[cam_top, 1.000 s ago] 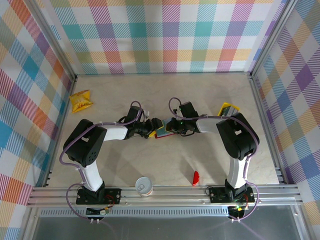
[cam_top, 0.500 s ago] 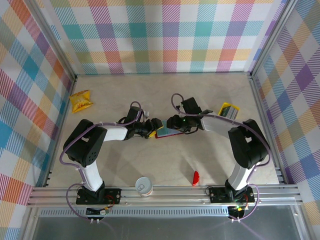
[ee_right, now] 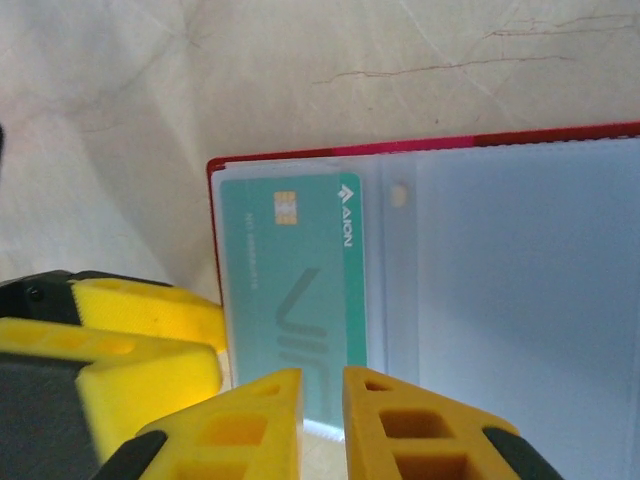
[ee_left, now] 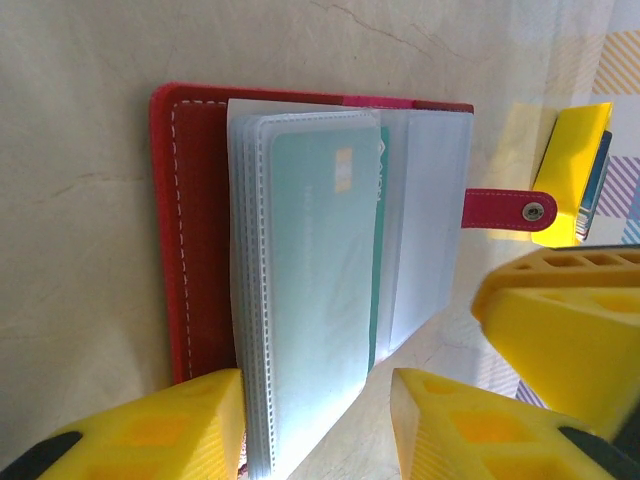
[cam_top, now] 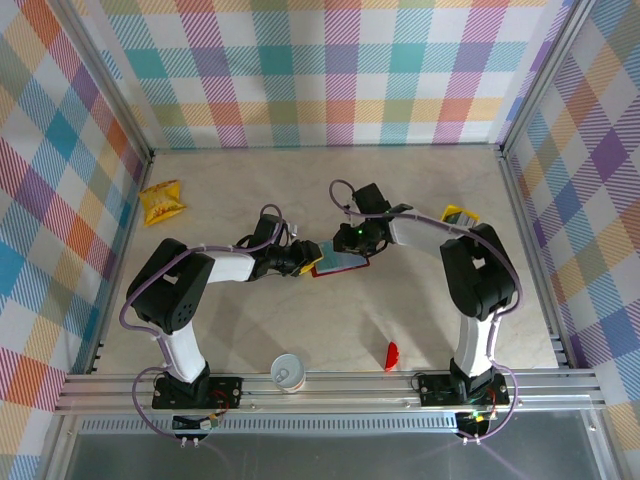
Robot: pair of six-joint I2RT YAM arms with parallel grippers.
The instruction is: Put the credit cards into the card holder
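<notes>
1. Card holder (ee_right: 500, 300) lies open on the table (ee_right: 200, 80), directly ahead of the right gripper (ee_right: 323, 385); jaws drawn almost together, a thin slit between them; whether they nip anything, cannot tell.
2. At those jaw tips: one teal card (ee_right: 295, 285), seated in a clear sleeve; its near end meets the slit.
3. Left gripper (ee_left: 315, 400): jaws about half open, closing; the near end of the sleeve pack (ee_left: 250, 300) sits between them, the red cover (ee_left: 190, 230) just beside one finger; contact unclear.
4. Beyond the clasp tab (ee_left: 510, 208), away from both sets of jaws: the other credit cards (ee_left: 572, 170), in a yellow box lying apart from the holder.
5. Judgement: one card in, or nearly in; the others are not yet loaded; task early.
6. Farther out, top view: snack packet (cam_top: 162, 202), paper cup (cam_top: 287, 371), small red piece (cam_top: 392, 354); all well apart from both jaws.
</notes>
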